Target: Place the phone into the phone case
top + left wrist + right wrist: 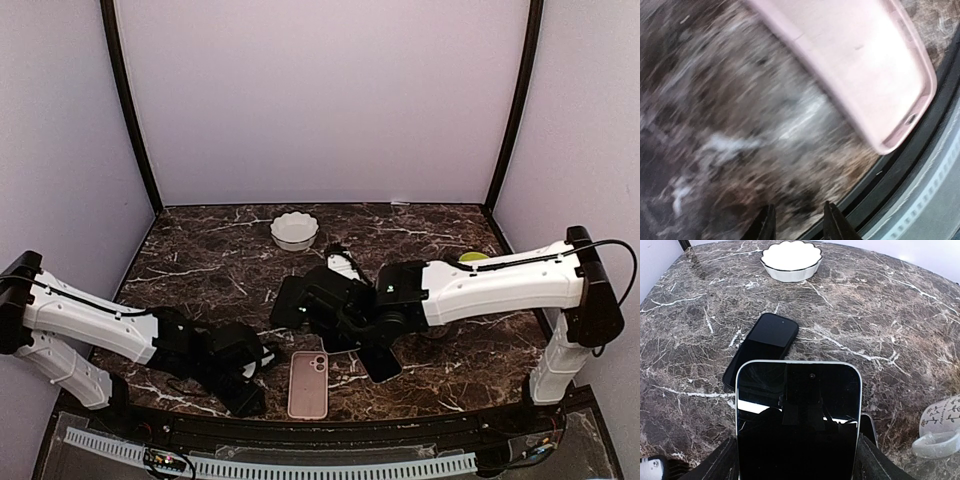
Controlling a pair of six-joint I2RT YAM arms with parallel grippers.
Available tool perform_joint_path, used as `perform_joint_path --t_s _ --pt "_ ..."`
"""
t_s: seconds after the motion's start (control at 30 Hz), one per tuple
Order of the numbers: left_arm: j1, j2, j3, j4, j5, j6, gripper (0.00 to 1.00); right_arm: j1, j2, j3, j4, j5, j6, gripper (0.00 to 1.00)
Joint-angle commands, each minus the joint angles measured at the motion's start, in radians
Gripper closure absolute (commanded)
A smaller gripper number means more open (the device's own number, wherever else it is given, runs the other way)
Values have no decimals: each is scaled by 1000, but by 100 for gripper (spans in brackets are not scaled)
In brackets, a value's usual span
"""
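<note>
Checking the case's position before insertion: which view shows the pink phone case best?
Top external: the whole phone case shows, sharp and unobstructed. Left wrist shows it blurred and cropped; right wrist misses it.

Motion blur smears the left wrist view; the pink phone case (855, 65) ahead of the left gripper (799, 225) runs off the top edge. The phone (798, 415) hides most of the right fingers (715, 465), its near end cropped.

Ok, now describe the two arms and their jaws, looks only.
Left arm and right arm match: smooth white shell links, black joints, black wrist sections. A thin black cable runs along each white link. The right wrist section bears a small pale marking. The jaws are black, slim and tapered.
</note>
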Motion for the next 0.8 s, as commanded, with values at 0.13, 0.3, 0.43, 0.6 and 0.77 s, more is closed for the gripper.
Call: perform_joint_path --t_s 0.13,0.3,0.43,0.6,0.77 --pt "-47 193 87 134 51 -8 72 2 -119 -41 -46 54 70 68" --pt "-55 294 173 193 69 16 72 0 -180 -91 -53 82 82 68" --pt "-55 339 240 214 55 23 72 1 -209 -109 -67 93 76 68" --pt "-20 320 272 171 -5 11 72 26 -220 -166 25 24 13 68" --pt "74 84 114 192 -33 -38 66 112 -125 -183 60 -5 45 69"
